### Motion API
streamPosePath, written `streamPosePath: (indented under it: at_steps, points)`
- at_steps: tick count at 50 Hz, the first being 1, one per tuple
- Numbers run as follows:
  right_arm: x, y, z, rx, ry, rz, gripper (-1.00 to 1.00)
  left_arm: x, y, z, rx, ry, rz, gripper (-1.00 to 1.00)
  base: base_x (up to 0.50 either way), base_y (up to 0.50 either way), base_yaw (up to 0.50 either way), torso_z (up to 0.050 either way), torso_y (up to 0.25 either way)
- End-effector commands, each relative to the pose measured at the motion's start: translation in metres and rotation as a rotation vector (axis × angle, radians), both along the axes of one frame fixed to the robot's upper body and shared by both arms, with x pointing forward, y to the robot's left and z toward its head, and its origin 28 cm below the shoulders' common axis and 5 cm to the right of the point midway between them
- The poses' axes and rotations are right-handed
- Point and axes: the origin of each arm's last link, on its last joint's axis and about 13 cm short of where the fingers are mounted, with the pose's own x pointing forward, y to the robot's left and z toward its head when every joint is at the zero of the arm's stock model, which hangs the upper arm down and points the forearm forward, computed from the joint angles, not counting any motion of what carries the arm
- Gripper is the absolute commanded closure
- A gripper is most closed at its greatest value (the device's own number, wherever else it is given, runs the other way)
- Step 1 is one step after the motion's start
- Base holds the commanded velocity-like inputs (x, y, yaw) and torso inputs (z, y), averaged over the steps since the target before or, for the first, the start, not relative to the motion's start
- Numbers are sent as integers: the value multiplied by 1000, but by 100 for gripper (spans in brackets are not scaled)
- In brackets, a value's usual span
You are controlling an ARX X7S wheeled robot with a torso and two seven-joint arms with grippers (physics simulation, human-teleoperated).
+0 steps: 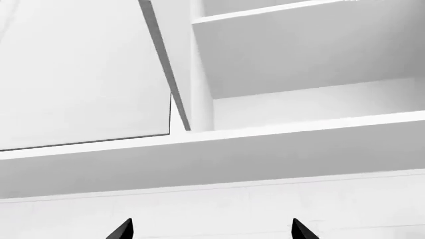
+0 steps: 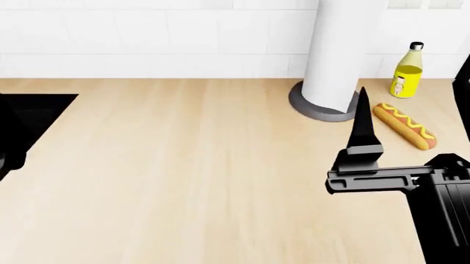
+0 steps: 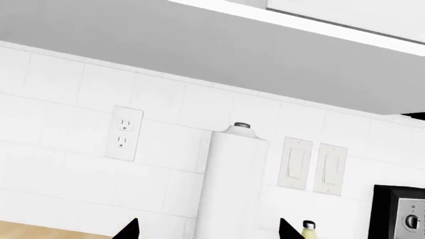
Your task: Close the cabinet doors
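Note:
The left wrist view looks up into a white wall cabinet (image 1: 305, 50) with bare shelves showing. One cabinet door (image 1: 79, 74) stands swung open beside the opening. My left gripper (image 1: 212, 234) is open and empty, below the cabinet's bottom edge and apart from the door. Only its two dark fingertips (image 1: 125, 230) show. My right gripper (image 3: 207, 234) is also open and empty, facing the tiled wall under the cabinet's underside (image 3: 199, 50). In the head view, one of its fingers (image 2: 362, 124) points up over the counter. The cabinet is out of the head view.
On the wooden counter (image 2: 184, 176) stand a paper towel roll (image 2: 339, 49), a yellow mustard bottle (image 2: 406, 71) and a hot dog (image 2: 404, 125). A black recess (image 2: 37, 110) lies at the counter's left. An outlet (image 3: 125, 133), switches (image 3: 312, 164) and a black appliance (image 3: 398, 214) line the wall.

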Motion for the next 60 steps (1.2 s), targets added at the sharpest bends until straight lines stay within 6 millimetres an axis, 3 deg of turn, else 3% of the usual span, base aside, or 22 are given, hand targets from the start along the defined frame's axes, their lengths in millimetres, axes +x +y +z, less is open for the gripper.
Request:
streamPosePath:
  at_steps: [1, 8, 14, 22, 34, 48, 60]
  points:
    - [-1, -2, -1, 27, 2, -6, -100, 6, 7, 14, -60, 53, 86, -100, 0, 0, 0, 0, 0]
    - [-2, -3, -1, 37, 3, -12, -100, 7, 11, 35, -107, 11, 144, -100, 0, 0, 0, 0, 1]
    - [-2, -3, -1, 36, 0, -16, -100, 11, 18, 53, -162, -22, -107, -100, 0, 0, 0, 0, 0]
    - [-1, -2, 0, 30, -2, -14, -100, 15, 31, 77, -187, -51, -128, -100, 0, 0, 0, 0, 0]
    - [-1, -2, 0, 24, -3, -15, -100, 26, 64, 106, -280, -75, -70, -100, 0, 0, 0, 0, 0]
    - [0, -1, 0, 25, -1, -12, -100, 12, 83, 138, -295, -145, 23, -100, 0, 0, 0, 0, 0]
    - [-1, -1, 0, 24, -6, -8, -100, 10, 99, 150, -330, -177, 81, -100, 0, 0, 0, 0, 0]
